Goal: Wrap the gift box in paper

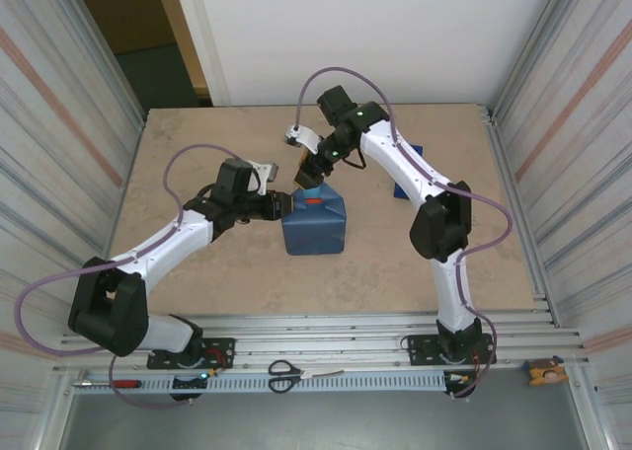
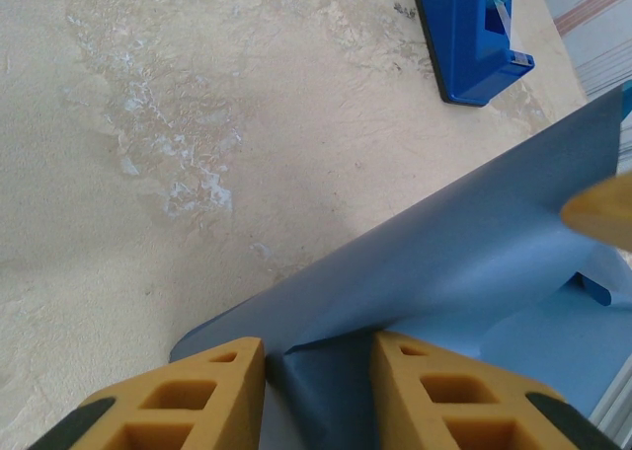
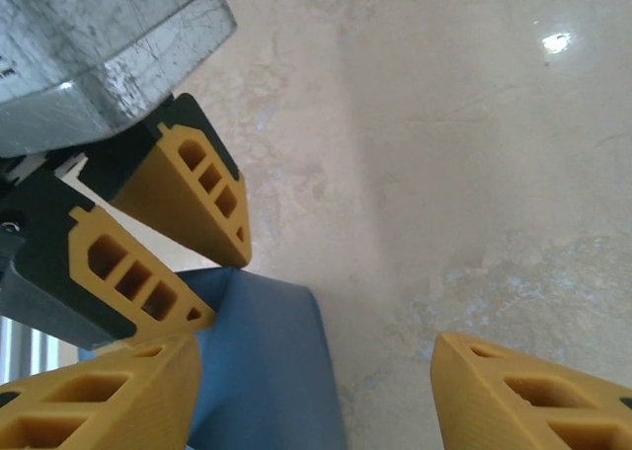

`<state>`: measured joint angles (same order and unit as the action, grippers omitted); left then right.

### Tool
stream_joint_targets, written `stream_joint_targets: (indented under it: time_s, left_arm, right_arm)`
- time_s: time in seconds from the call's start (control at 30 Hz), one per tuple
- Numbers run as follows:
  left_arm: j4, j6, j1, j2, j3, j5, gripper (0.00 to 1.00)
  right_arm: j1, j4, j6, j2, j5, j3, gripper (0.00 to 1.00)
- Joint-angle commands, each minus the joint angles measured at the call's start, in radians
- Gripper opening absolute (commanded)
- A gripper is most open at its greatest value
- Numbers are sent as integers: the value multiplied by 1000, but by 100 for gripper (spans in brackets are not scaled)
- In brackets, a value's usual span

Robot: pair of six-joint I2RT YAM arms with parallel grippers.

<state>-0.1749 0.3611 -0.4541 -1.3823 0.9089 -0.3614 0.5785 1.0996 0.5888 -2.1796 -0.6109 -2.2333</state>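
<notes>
Left hand [image 2: 316, 356] narrow, pinching a raised fold of the paper [image 2: 464, 243]. The flap's long edge runs away from its fingertips toward the right hand [image 3: 316, 361].

Right hand wide, gripping nothing; flap tip lies just inside one finger [image 3: 109, 396].

Gift box [image 1: 313, 201] sits under the paper, just beyond the left hand and below the right, with an orange patch uncovered.

Judgement: right hand is nearer the loose flap.

Your blue tape dispenser [image 2: 474, 36] sits on the table [image 2: 197, 124], well ahead-right of the left pincer [image 2: 316, 356].
</notes>
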Motion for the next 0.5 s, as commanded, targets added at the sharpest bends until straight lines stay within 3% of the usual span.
stream_joint_targets:
  time_s: [0.0,0.23,0.47]
  left_arm:
    - [-158,-34,-27,-34,-25,11,34]
    - [-158,-35,-27,-31,-22,10,34]
    - [-154,-34,-28,-32,-23,6,33]
  right_arm:
    - [19,206,44,-70,-30,-103,62]
    - [40,253,72,-115,25,-147,55]
    - [38,270,98,-122,24,-177,32]
